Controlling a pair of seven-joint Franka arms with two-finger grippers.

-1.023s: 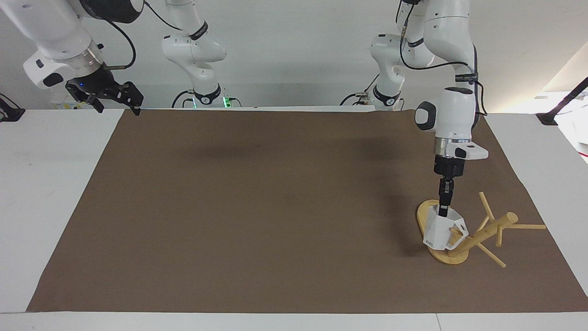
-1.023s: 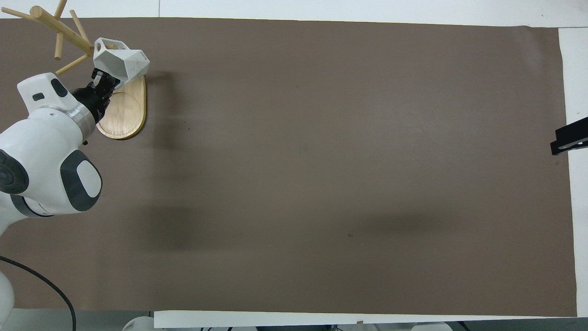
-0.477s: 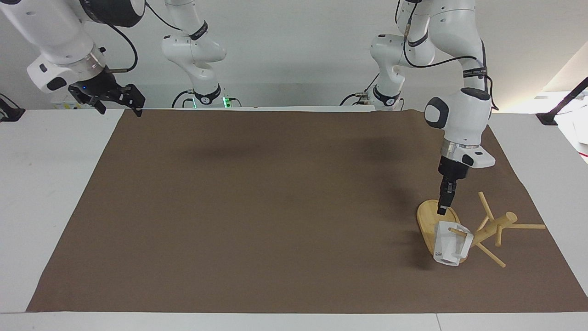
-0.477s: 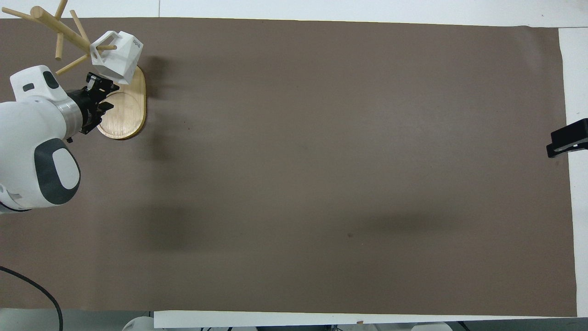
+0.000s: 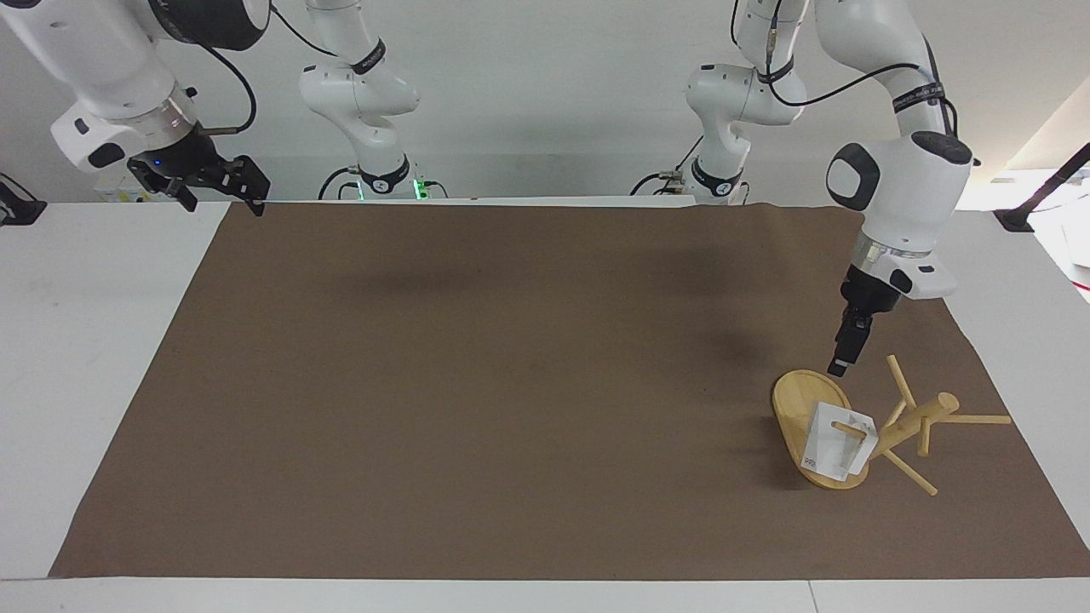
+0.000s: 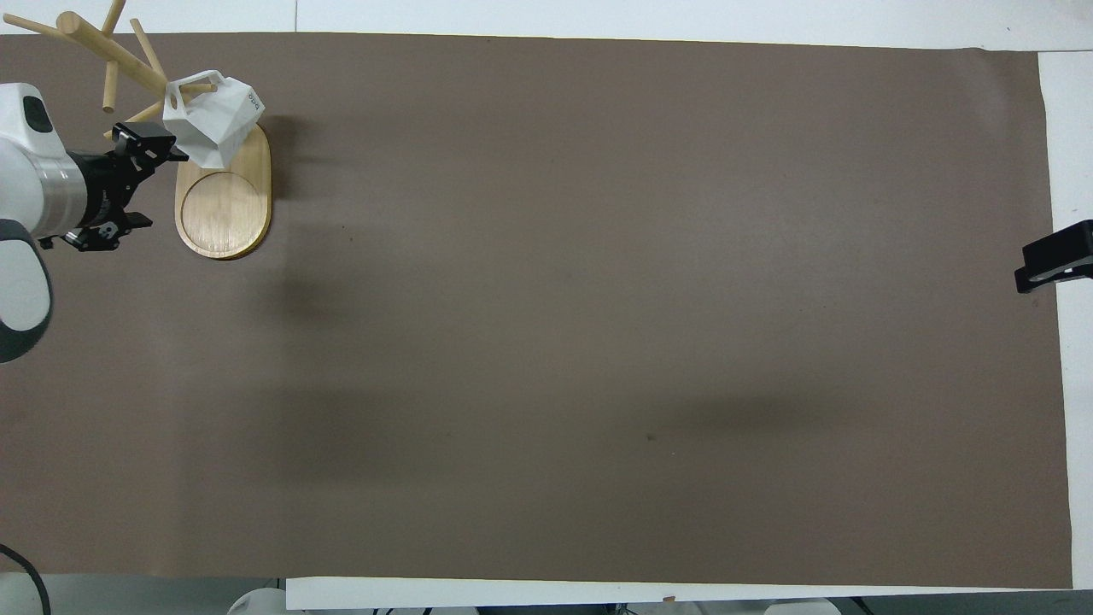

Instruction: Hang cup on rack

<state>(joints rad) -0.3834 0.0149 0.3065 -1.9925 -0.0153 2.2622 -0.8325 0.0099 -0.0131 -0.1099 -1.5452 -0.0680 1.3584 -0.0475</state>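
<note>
The white faceted cup (image 5: 836,446) (image 6: 213,115) hangs tilted by its looped handle on a thin peg of the bamboo rack (image 5: 916,421) (image 6: 102,53), just above the rack's oval base (image 5: 794,402) (image 6: 224,205). The rack stands at the left arm's end of the brown mat. My left gripper (image 5: 840,367) (image 6: 152,184) is open and holds nothing; it hovers over the base's edge, apart from the cup. My right gripper (image 5: 219,201) (image 6: 1054,257) waits open and raised by the mat's corner at the right arm's end.
The brown mat (image 5: 511,383) covers most of the white table (image 5: 94,340). The rack's other pegs (image 5: 979,419) stick out toward the left arm's end of the table.
My left gripper has opened, let go of the cup and drawn back up toward its base. The cup has swung down and now hangs from the peg. The right arm barely moved.
</note>
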